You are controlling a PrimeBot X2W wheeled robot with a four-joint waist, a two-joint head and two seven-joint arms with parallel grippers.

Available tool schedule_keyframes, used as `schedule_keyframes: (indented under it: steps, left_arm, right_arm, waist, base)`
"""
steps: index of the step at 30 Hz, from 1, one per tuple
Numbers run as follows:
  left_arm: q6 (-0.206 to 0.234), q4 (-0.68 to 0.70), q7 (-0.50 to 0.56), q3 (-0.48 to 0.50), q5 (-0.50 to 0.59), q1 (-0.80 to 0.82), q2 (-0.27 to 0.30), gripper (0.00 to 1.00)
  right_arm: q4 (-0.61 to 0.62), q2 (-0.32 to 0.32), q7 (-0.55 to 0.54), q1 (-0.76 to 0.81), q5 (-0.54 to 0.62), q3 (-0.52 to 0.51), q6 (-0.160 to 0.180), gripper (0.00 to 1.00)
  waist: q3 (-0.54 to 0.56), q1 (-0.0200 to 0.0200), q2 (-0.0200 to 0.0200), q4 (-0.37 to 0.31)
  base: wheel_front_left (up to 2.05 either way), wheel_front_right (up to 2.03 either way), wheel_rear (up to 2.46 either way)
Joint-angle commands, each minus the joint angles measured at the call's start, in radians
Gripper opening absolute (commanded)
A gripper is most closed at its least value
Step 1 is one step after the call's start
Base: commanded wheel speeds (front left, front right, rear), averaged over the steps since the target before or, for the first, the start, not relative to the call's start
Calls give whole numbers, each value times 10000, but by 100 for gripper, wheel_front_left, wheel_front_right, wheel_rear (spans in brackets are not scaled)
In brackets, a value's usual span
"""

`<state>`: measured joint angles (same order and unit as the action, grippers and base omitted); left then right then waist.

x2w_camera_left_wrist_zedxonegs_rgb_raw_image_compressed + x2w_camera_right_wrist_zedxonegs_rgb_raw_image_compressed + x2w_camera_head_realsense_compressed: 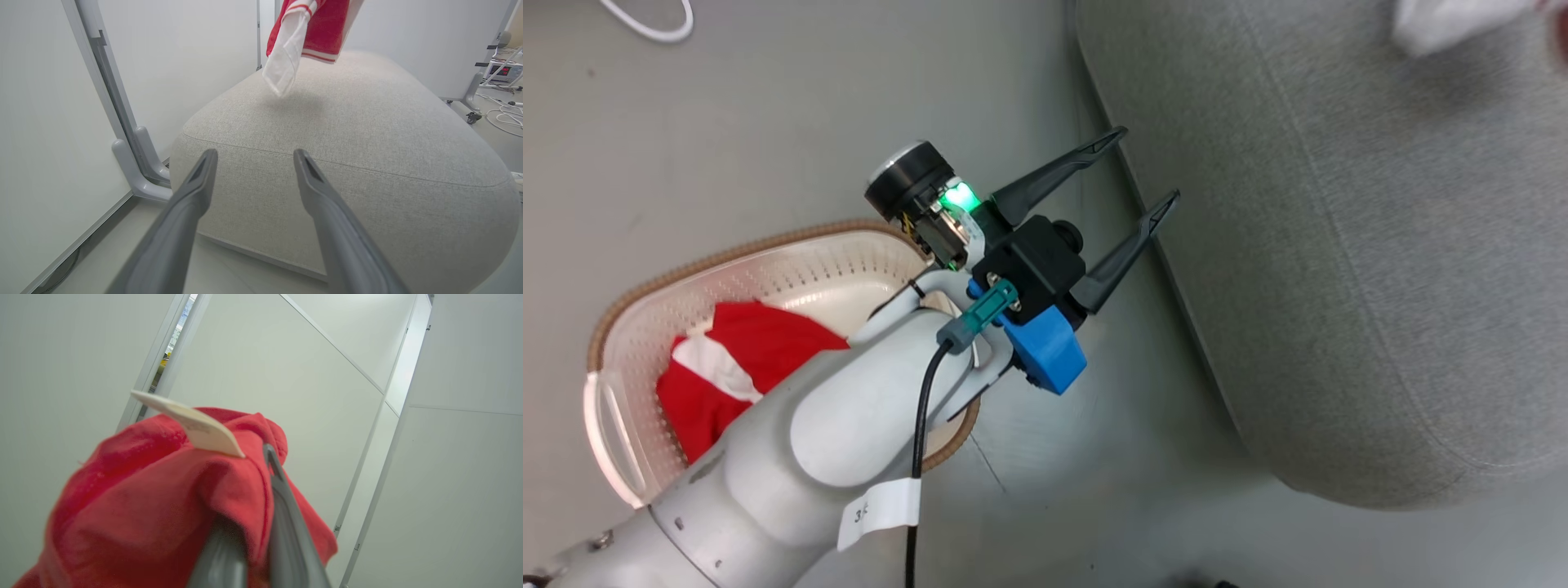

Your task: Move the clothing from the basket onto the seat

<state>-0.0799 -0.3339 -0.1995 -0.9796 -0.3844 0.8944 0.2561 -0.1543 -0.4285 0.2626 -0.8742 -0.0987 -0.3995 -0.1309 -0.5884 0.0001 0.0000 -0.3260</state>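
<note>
Red, soft and likely light, one garment (322, 24) is dangling over the seat (367, 134), a fold clamped in the right pincer (253, 486), while the left pincer (1149, 163), facing it at twelve o'clock, is gaping empty and another garment (735, 351) is lying in the basket (768, 242).

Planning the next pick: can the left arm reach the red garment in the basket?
Probably yes: the left pincer is open, the red garment lies uncovered in the basket, but the pincer points away.
</note>
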Motion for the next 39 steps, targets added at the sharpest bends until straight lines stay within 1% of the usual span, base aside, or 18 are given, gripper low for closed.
schedule_keyframes:
  steps: [1, 4, 6, 9, 11, 14, 15, 19, 30, 34, 35, 36, 37, 39]
  left_arm:
    - [39, 76, 2, 63, 119, 234, 166, 100]
    - [50, 269, 105, 67, 212, 471, 255, 100]
    - [49, 371, 161, 58, 267, 615, 334, 100]
    - [29, 494, 206, 17, 355, 820, 360, 100]
    - [41, 560, 251, 10, 400, 925, 383, 100]
    - [74, 627, 256, 11, 429, 1019, 394, 100]
    - [74, 627, 256, 11, 429, 1019, 394, 100]
    - [107, 655, 238, 10, 391, 1046, 442, 100]
    - [189, 731, 326, -47, 330, 1060, 651, 100]
    - [221, 739, 355, -73, 284, 1038, 690, 100]
    - [236, 736, 353, -78, 269, 1026, 689, 100]
    - [257, 730, 331, -85, 268, 1018, 691, 100]
    - [254, 704, 286, -87, 252, 996, 691, 100]
    - [275, 646, 175, -88, 224, 917, 645, 100]
  right_arm:
    - [-170, -278, 35, -449, -123, -288, 1, 0]
    - [-802, -986, 31, -1006, -271, -879, 1, 0]
    - [-1273, -1336, 33, -1213, -268, -1115, 1, 0]
    - [-2068, -1590, 31, -1155, -239, -1370, 1, 0]
    - [-2539, -1560, 33, -897, -127, -1342, 1, 0]
    - [-3075, -1339, 33, -591, -10, -1422, 1, 0]
    - [-3075, -1339, 33, -591, -10, -1422, 1, 0]
    - [-3590, -877, 33, -196, 121, -1531, 1, 0]
    - [-4899, 410, 33, 461, 506, -1351, 1, 0]
    - [-5134, 602, 33, 512, 536, -1349, 1, 0]
    - [-5136, 612, 33, 562, 531, -1354, 1, 5]
    - [-5057, 605, 33, 616, 503, -1387, 1, 65]
    - [-4984, 615, 33, 695, 469, -1406, 1, 100]
    - [-4761, 652, 33, 926, 415, -1369, 1, 100]
  waist:
    - [-790, -1, 0, 112]
    - [-1279, -1, 0, 160]
    - [-1533, -1, 0, 198]
    - [-1858, -1, 0, 304]
    - [-2032, -1, 0, 343]
    - [-2204, -1, 0, 382]
    - [-2204, -1, 0, 382]
    - [-2309, -1, 0, 407]
    - [-2412, -1, 0, 438]
    - [-2348, -1, 0, 425]
    - [-2309, -1, 0, 415]
    - [-2261, -1, 0, 405]
    - [-2191, -1, 0, 397]
    - [-2004, -1, 0, 388]
  base:
    - [0, 0, 0]
    - [0, 0, 0]
    - [0, 0, 0]
    - [0, 0, 0]
    - [0, 0, 0]
    - [0, 0, 0]
    - [0, 0, 0]
    - [0, 0, 0]
    - [0, 0, 0]
    - [0, 0, 0]
    - [0, 0, 0]
    - [0, 0, 0]
    - [0, 0, 0]
    - [0, 0, 0]
